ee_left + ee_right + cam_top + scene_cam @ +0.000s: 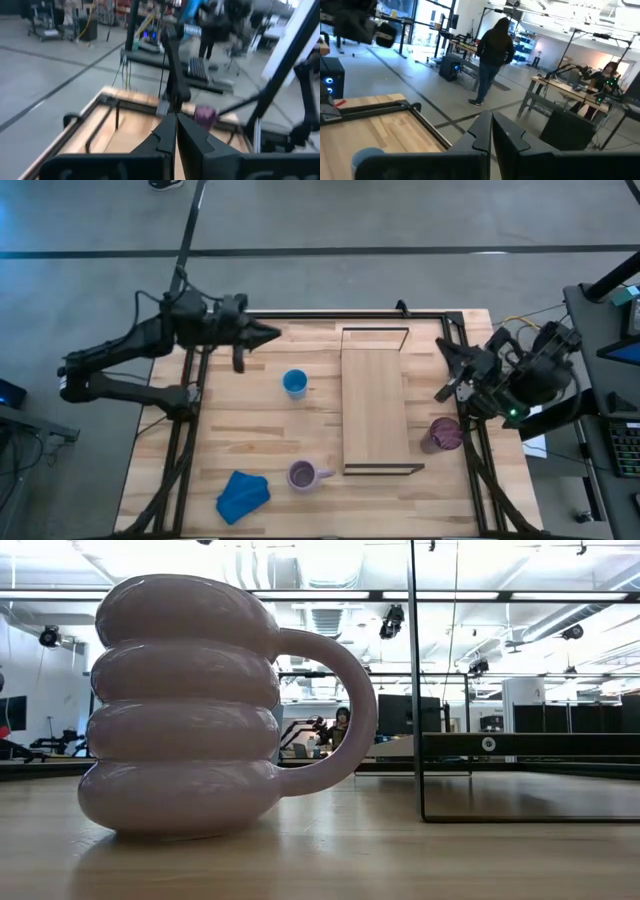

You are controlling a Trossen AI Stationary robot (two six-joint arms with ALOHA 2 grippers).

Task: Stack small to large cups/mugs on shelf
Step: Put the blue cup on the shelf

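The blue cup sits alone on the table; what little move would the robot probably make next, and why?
Probably the left claw should open and dip toward the small blue cup. Its fingers look pressed together, it hovers nearest that cup, and the shelf is bare. The right claw waits by the dark purple cup.

Bright ceiling-light glare in low view; motion-blurred left wrist view.

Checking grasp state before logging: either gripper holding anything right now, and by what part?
Nothing held. Left gripper is shut and empty above the table's far left; right gripper is shut and empty at the right edge. All three cups sit on the table.
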